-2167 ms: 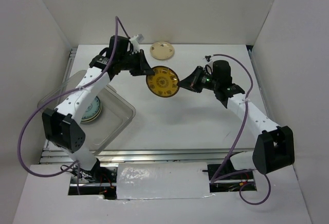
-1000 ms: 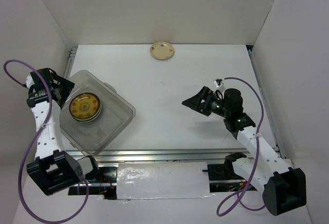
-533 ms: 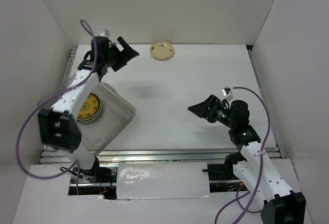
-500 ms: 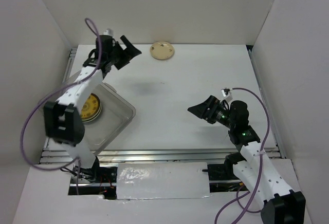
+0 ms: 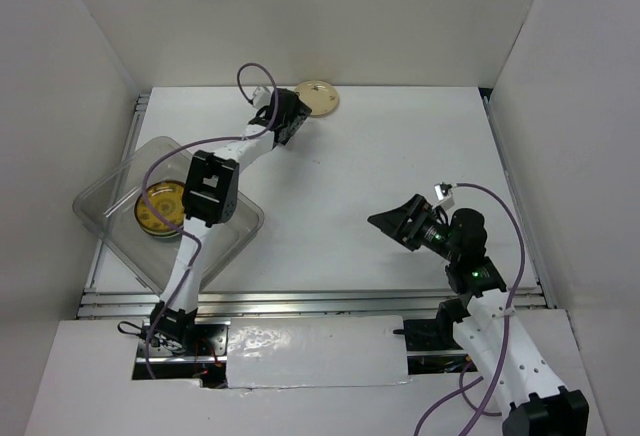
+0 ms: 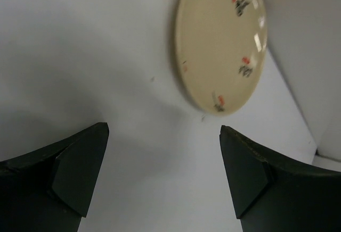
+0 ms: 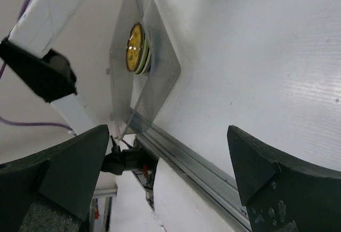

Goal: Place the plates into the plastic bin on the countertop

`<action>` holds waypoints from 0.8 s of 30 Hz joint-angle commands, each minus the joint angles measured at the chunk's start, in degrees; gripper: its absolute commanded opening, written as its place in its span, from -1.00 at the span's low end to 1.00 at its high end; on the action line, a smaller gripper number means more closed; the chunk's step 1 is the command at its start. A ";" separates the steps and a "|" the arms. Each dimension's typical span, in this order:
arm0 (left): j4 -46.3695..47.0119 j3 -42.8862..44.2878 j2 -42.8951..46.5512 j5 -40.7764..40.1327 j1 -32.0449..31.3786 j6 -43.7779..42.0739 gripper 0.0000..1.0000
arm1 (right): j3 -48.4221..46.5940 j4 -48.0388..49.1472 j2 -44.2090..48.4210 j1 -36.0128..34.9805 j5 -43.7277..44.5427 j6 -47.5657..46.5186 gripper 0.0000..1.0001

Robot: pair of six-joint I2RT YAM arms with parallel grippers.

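Note:
One cream plate [image 5: 316,98] lies flat at the back edge of the white countertop [image 5: 400,146]. My left gripper [image 5: 293,114] hovers just short of it, open and empty. In the left wrist view the cream plate [image 6: 221,40] sits beyond the wide-spread fingers [image 6: 80,173], slightly right of centre. The clear plastic bin [image 5: 225,241] stands at the near left and holds a stack of plates topped by the mustard-brown one [image 5: 160,209]. My right gripper [image 5: 388,219] hangs open and empty over the near right. In its wrist view, the bin [image 7: 160,77] and the mustard plate [image 7: 133,46] lie far off.
White walls close the countertop in at the back and on both sides. Metal rails [image 5: 300,301] run along the near edge and a rail [image 5: 135,121] along the left side. The left arm's links [image 5: 210,186] cross above the bin's right part.
The left arm has swung from the bin to the back and now reaches toward the cream plate. The mustard plate stays in the bin. The right arm has drawn back slightly.

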State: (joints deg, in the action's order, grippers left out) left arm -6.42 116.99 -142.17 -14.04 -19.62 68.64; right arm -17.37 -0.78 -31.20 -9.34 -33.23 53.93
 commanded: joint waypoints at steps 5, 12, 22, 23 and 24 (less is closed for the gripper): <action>-2.72 15.38 -12.51 -12.76 -0.69 10.97 0.99 | -1.18 2.71 -1.41 -1.73 -5.44 2.05 1.00; -0.36 17.12 -17.26 -10.49 0.63 14.94 0.78 | -3.55 -5.62 3.15 -1.20 -6.67 0.82 1.00; 8.08 22.50 -25.79 1.30 2.57 11.78 0.48 | -7.85 -15.48 10.28 -1.47 -3.94 -1.81 1.00; 7.82 22.58 -25.79 1.39 2.65 11.43 0.43 | -8.21 -16.35 10.28 -1.55 -3.86 -2.33 1.00; 7.73 22.32 -25.70 1.56 2.83 11.43 0.17 | -8.47 -16.71 10.28 -1.73 -4.03 -2.60 1.00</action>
State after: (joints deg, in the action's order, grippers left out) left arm 6.92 141.34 -163.85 -14.61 -17.17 82.56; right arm -22.90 -14.06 -21.21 -10.63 -37.71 53.45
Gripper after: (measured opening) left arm 0.643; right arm 0.998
